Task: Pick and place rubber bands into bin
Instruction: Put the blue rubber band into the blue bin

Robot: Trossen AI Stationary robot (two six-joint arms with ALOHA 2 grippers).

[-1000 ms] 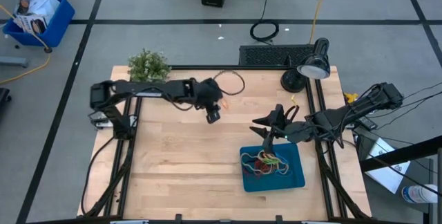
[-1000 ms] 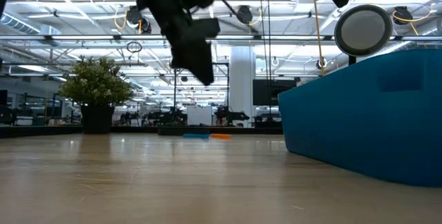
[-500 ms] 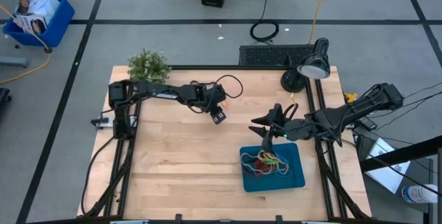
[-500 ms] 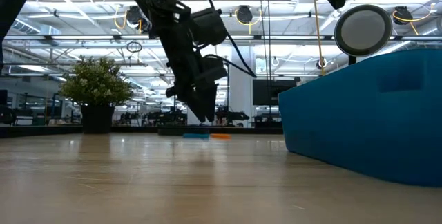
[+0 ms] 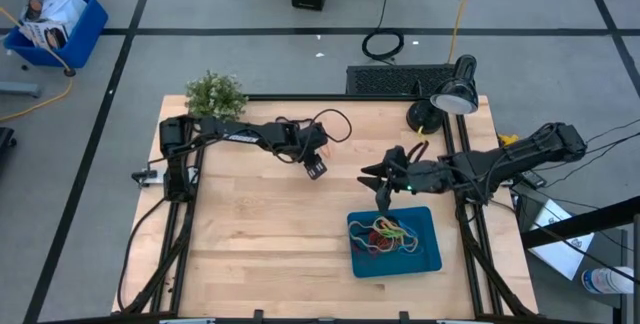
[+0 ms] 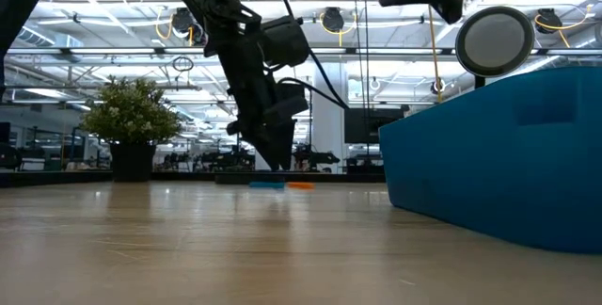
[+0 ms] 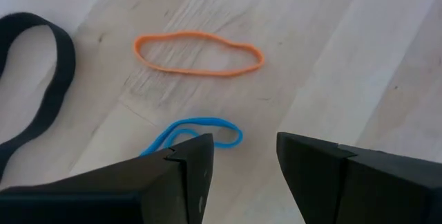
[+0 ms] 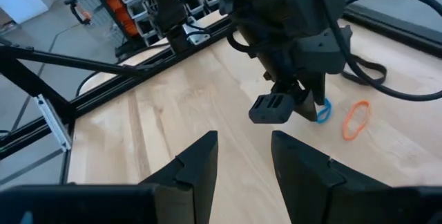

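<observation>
I am at the picking step. My left gripper (image 5: 314,169) hangs low over the far middle of the pale wooden tabletop (image 5: 260,234), fingers spread apart with nothing between them, right above a thin blue rubber loop (image 7: 200,131) that lies flat and slightly folded on itself. Just beyond it lies a thin orange rubber loop (image 7: 198,52), a flattened oval, apart from the blue one. A broader black band (image 7: 41,79) curves off to one side; I cannot tell whether it is one of the bands or part of the cable.

My right gripper (image 5: 383,184) waits in the air, right of centre and just on the far side of the flat teal-blue tray with rounded corners (image 5: 430,254), which sits near the right front of the table. Its fingers are also parted and empty. The tray already holds a tangled heap of red, orange, green and tan bands (image 5: 385,234), so I judge the task well along, with these two loose loops left on the far side.

Next I would come straight down so one finger lands on either side of the blue loop's strand, then pinch. The band is wiry, limp and lies flush on smooth, faintly grained wood, so the fingertips must reach the surface or they will close on nothing. It may slip or stretch aside as I squeeze.
</observation>
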